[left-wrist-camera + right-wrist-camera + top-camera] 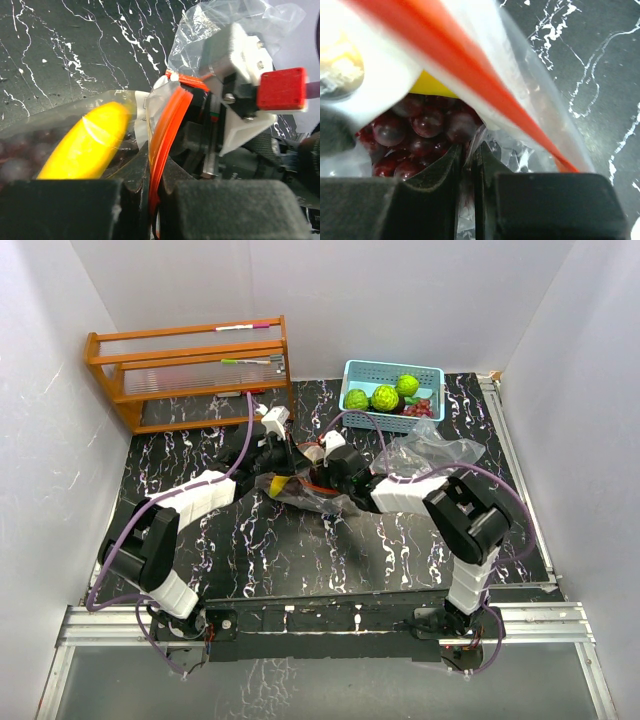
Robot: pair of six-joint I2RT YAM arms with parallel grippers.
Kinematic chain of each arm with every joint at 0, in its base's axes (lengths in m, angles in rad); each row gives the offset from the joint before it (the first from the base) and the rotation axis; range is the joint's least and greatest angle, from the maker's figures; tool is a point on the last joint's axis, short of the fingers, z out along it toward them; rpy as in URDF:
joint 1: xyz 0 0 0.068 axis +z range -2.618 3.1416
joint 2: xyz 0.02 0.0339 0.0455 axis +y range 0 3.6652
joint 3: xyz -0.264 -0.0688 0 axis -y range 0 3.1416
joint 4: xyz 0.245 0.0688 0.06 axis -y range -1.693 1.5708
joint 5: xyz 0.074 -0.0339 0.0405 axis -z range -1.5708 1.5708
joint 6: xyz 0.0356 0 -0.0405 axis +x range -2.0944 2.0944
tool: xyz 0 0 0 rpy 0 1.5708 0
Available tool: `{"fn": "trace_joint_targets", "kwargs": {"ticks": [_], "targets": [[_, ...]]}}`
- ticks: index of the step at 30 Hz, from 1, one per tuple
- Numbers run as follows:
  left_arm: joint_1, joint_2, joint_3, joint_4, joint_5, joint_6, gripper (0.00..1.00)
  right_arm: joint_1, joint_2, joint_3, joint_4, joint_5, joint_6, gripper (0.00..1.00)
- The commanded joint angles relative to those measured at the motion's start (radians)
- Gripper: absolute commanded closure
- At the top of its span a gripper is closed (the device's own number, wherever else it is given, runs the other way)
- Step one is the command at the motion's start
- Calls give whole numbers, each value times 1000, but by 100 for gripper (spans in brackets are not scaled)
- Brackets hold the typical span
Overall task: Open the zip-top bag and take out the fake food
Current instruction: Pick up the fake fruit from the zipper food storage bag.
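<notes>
My left jaws are pressed together on the orange closure strip point(167, 125) of the clear zip-top plastic bag point(310, 498), which lies at the centre of the black marbled worktop point(300, 550). My right jaws, reaching in from 3 o'clock, are nipped on a fold of the bag's clear film just inside its mouth. The step in hand, as I judge it, is emptying the bag: the mouth appears to gape between my two holds. Inside it a yellow plastic banana point(85, 145) lies against a bunch of dark purple plastic grapes point(420, 130), the grapes just beyond my right jaws. That hold has film only, no food, so next I should let go, spread the right jaws, reach deeper past the strip and close on the grapes or banana, with the left holding the mouth taut. Farther off, at 1 o'clock, bumpy lime-green plastic balls point(384, 397) sit in the light-blue plastic basket point(392, 368); at 11 o'clock stands an orange wooden rack point(190, 370).
</notes>
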Motion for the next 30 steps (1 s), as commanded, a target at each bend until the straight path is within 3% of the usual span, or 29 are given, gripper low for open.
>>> {"fn": "trace_joint_targets", "kwargs": {"ticks": [1,7,10,13,16,18,23,30], "targets": [[-7,-52,9,22,23,0,100,0,-157,-10,-45,37,-1,92],[-7,-44,9,25,21,-5,100,-3,-312,-44,-14,14,11,90],[-7,-45,9,24,21,-5,100,-5,-339,-40,-29,36,-9,61],[-7,-44,10,26,22,-5,100,-5,-344,-28,-62,38,-24,49],[-7,-46,10,27,29,-6,100,-4,-356,-26,-59,7,-19,50],[-7,-49,11,27,29,-8,100,-4,-355,-23,-53,-7,-14,56],[-7,-61,9,25,38,-6,100,-4,-299,-20,-39,-9,15,91],[-7,-123,-32,74,49,2,100,-5,-190,6,17,-87,52,89]]}}
